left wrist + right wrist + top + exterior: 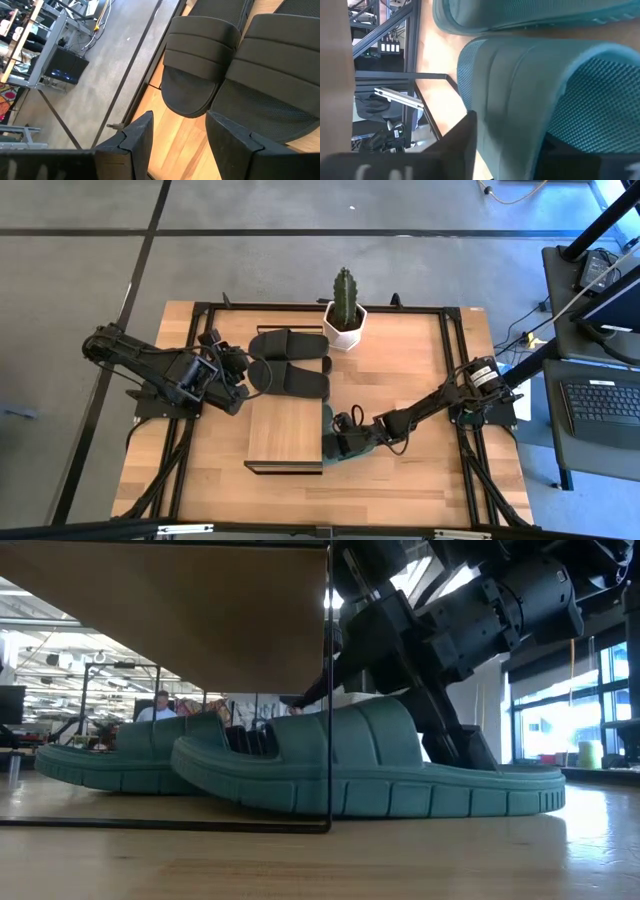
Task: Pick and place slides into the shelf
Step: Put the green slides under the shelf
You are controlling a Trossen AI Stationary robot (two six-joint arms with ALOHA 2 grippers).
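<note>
Right now right gripper (335, 444) sits at the shelf (285, 432) edge, fingers straddling a green slide (380, 772) strap, grip unclear; second green slide (105, 755) lies under shelf. Left gripper (243, 375) hangs open beside black slides (288, 360) on top of shelf.

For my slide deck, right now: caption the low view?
Two green slides under the shelf, right gripper at the nearer one.

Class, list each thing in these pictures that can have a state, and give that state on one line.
Left gripper: open, hovering by the black slides.
Right gripper: around a green slide's strap, grip unclear.
Green slides: flat on table, partly under shelf.
Black slides: flat, side by side.
Cactus: upright.
</note>
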